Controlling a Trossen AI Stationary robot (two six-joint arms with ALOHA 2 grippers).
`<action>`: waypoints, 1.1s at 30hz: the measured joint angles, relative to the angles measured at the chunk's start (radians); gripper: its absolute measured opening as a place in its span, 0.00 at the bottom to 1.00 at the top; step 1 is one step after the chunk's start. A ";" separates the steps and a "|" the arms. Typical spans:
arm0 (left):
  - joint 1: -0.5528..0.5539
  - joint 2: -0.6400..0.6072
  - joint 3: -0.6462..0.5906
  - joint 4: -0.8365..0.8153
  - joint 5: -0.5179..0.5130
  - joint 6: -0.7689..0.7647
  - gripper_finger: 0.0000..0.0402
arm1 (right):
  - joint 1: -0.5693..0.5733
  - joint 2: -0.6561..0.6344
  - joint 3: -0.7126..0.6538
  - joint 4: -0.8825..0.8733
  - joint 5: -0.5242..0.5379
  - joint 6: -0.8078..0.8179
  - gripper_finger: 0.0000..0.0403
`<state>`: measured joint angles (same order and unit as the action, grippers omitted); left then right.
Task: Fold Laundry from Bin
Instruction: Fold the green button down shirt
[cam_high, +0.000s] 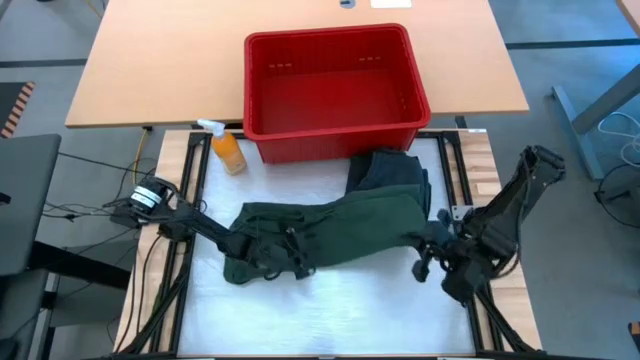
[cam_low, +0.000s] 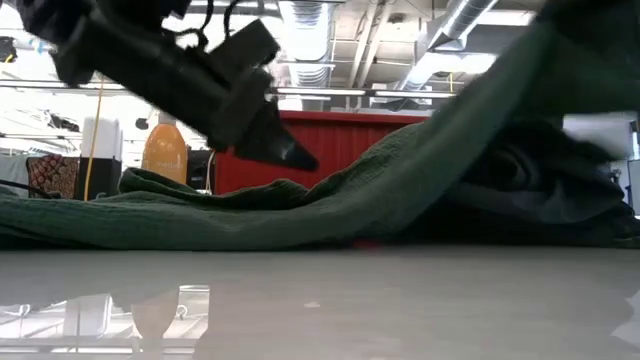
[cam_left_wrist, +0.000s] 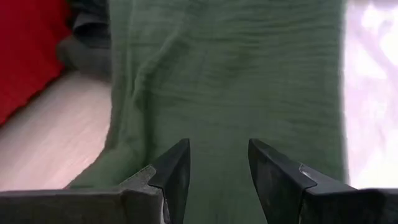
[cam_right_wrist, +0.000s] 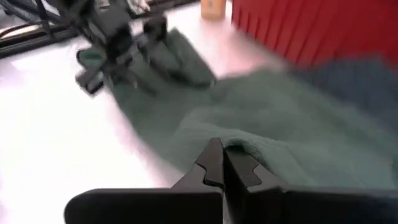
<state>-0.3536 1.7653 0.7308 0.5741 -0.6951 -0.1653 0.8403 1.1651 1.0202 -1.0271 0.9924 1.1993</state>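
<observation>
A dark green garment (cam_high: 340, 230) lies stretched across the white table top in front of the red bin (cam_high: 335, 85). Its left part (cam_low: 150, 205) lies flat and its right end rises off the table (cam_low: 520, 90). A darker garment (cam_high: 385, 170) lies bunched under its far right part, against the bin's front wall. My right gripper (cam_right_wrist: 219, 160) is shut on the green garment's right end. My left gripper (cam_left_wrist: 217, 168) hangs open a little above the garment's left part (cam_left_wrist: 236, 93), its fingertip (cam_low: 298, 157) clear of the cloth. My right gripper pinches the green garment's right-end edge (cam_right_wrist: 245, 149) between its two shut fingers, coming from the table's right side and slanting down. The held end is lifted. From there the cloth slopes down to the left, where the rest lies on the table.
An orange spray bottle (cam_high: 228, 150) stands by the bin's front left corner. A wooden table top (cam_high: 150, 60) lies under and behind the bin. Bare white surface (cam_high: 330, 310) runs along the near edge. Cables and a small device (cam_high: 148, 195) sit at the left.
</observation>
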 joint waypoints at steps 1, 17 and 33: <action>0.009 0.014 -0.009 0.039 -0.005 -0.020 0.38 | -0.035 0.000 0.023 0.019 -0.001 -0.080 0.03; -0.026 0.002 -0.086 0.136 -0.102 0.004 0.38 | -0.621 0.223 0.099 1.027 -0.689 -1.196 0.03; -0.587 -1.086 -0.442 -0.430 -0.627 -0.224 0.38 | -0.747 1.021 0.704 1.340 -1.174 -1.314 0.03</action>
<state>-0.9409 0.6789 0.2886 0.1440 -1.3219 -0.3891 0.0934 2.1865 1.7244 0.3134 -0.1816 -0.1146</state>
